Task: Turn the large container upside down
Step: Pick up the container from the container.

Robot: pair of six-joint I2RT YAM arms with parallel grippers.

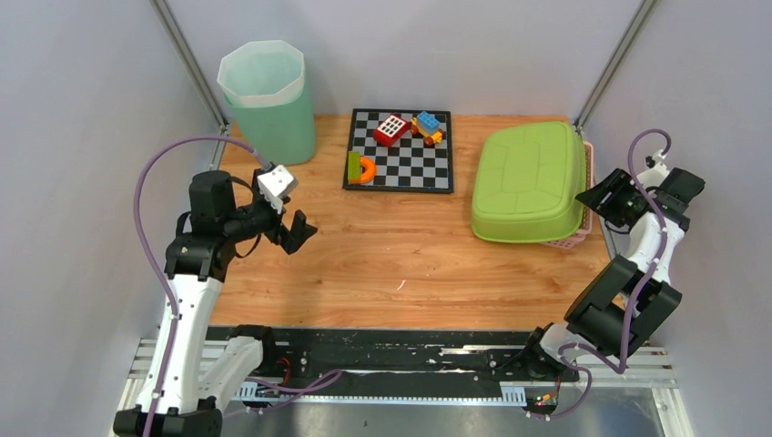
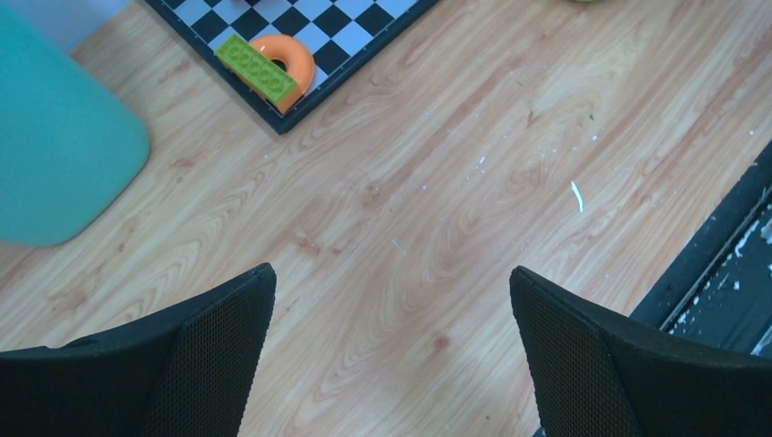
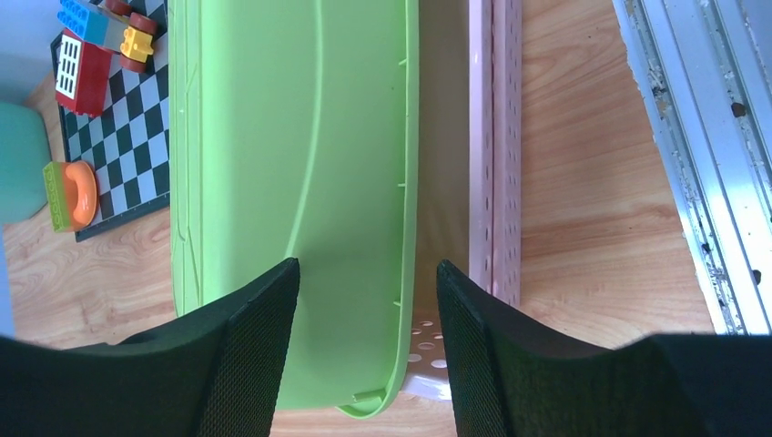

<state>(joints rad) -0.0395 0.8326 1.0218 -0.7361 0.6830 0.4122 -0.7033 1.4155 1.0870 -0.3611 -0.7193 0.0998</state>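
The large lime-green container [image 1: 528, 177] lies bottom-up at the right of the table, resting tilted on a pink perforated basket [image 1: 573, 238]. In the right wrist view the container's wall [image 3: 291, 137] and rim run up the frame, with the pink basket [image 3: 492, 137] beside it. My right gripper [image 1: 596, 196] is open at the container's right edge. Its fingers straddle the green rim [image 3: 364, 269], with gaps on both sides. My left gripper [image 1: 296, 232] is open and empty over bare wood [image 2: 391, 273] at the left.
A teal bin [image 1: 269, 100] stands upright at the back left, also in the left wrist view [image 2: 55, 155]. A checkerboard [image 1: 401, 168] holds toy bricks and an orange ring with a green brick [image 2: 273, 62]. Walls and frame posts close in both sides.
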